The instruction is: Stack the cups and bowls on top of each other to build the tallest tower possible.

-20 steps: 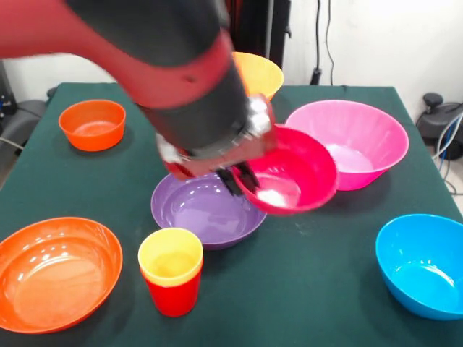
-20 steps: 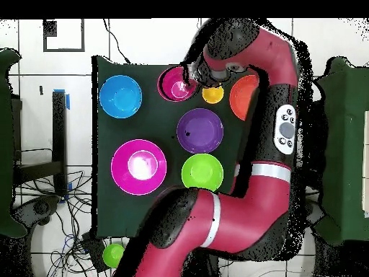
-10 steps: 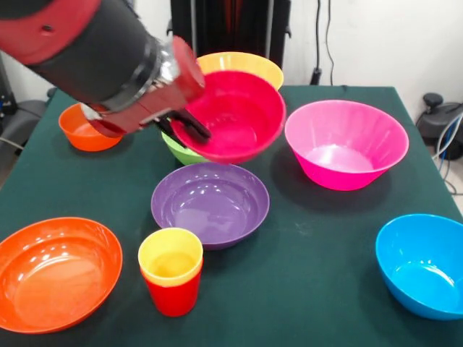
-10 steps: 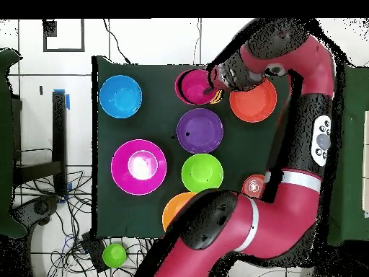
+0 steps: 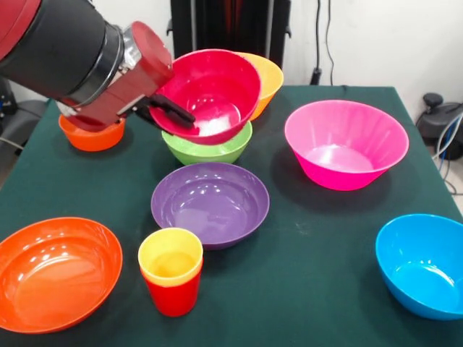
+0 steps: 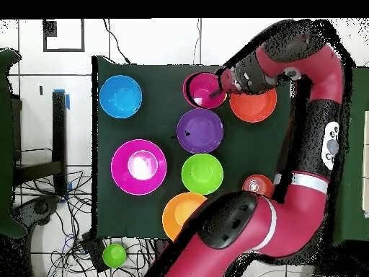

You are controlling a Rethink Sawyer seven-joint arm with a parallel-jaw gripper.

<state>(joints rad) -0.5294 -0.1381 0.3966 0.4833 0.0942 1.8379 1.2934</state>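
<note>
Above the green bowl, the gripper is clamped on the crimson bowl's rim, holding it tilted in the air, while the purple bowl and stacked cups sit nearer with bare cloth between, and both the front and overhead views show the arm.

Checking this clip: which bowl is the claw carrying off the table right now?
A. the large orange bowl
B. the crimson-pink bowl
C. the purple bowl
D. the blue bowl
B. The claw is clamped on the rim of the crimson-pink bowl, which hangs tilted in the air; the purple bowl, blue bowl and large orange bowl all sit on the table.
</note>
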